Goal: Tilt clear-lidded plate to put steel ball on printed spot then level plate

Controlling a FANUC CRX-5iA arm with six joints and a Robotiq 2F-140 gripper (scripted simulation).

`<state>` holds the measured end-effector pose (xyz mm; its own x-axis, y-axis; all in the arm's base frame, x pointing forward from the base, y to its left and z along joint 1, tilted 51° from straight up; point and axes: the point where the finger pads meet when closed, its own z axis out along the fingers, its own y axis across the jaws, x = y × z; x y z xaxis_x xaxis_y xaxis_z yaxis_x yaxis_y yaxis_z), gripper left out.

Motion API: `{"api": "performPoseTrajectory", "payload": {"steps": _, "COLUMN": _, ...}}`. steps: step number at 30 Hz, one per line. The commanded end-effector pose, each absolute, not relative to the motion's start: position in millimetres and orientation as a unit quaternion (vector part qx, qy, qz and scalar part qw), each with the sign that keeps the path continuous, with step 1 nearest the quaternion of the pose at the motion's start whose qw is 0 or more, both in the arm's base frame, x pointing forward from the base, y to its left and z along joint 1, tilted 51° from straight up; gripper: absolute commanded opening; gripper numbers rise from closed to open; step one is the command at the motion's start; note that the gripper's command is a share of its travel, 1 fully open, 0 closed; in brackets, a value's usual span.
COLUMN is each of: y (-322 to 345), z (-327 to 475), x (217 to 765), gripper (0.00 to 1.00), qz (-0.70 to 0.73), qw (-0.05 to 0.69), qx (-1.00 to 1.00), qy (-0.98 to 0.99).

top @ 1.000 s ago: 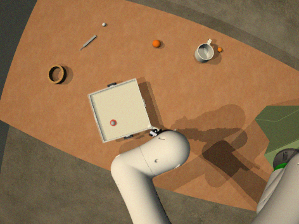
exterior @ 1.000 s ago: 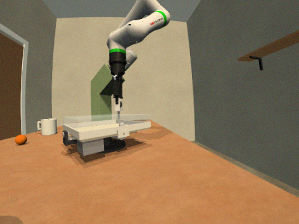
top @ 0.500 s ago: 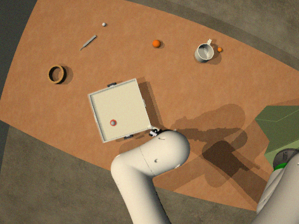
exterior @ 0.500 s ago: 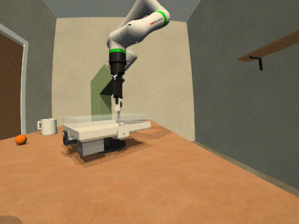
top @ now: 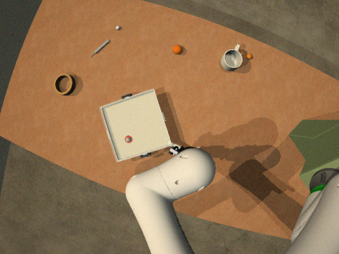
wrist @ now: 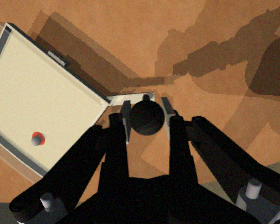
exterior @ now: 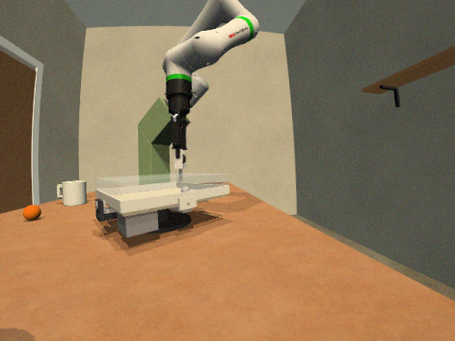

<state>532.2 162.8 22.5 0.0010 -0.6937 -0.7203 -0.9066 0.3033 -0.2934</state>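
Note:
The square cream plate [top: 136, 124] with a clear lid sits on a pivot stand on the brown table. The steel ball [top: 128, 139] lies inside the red printed ring near the plate's near left corner. It also shows in the wrist view [wrist: 39, 138]. My gripper [top: 175, 150] is at the plate's near right corner, shut on a dark round handle knob [wrist: 146, 117] that sticks out from that corner. In the side view my gripper [exterior: 179, 167] points straight down at the plate [exterior: 161, 196], which looks close to level.
A white mug [top: 230, 59] with a small orange ball [top: 248, 56] beside it stands at the back right. An orange ball [top: 177, 49], a metal tool [top: 100, 48], a small white ball [top: 118, 27] and a ring [top: 64, 84] lie apart from the plate. A green block [top: 317, 140] stands at the right.

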Motion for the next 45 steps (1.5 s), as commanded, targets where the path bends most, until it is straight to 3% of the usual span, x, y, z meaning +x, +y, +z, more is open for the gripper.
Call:
{"api": "performPoseTrajectory", "payload": {"steps": 1, "y": 162.5, "z": 22.6, "x": 532.4, "gripper": 0.1, "qz": 0.129, "qw": 0.411, "qx": -0.576, "qy": 0.695}}
{"api": "performPoseTrajectory", "payload": {"steps": 31, "y": 162.5, "z": 22.6, "x": 532.4, "gripper": 0.1, "qz": 0.129, "qw": 0.411, "qx": -0.576, "qy": 0.695}}
{"api": "performPoseTrajectory", "payload": {"steps": 32, "y": 162.5, "z": 22.6, "x": 532.4, "gripper": 0.42, "qz": 0.129, "qw": 0.411, "qx": -0.576, "qy": 0.695}}
{"api": "performPoseTrajectory", "payload": {"steps": 45, "y": 162.5, "z": 22.6, "x": 532.4, "gripper": 0.42, "qz": 0.129, "qw": 0.411, "qx": -0.576, "qy": 0.695}}
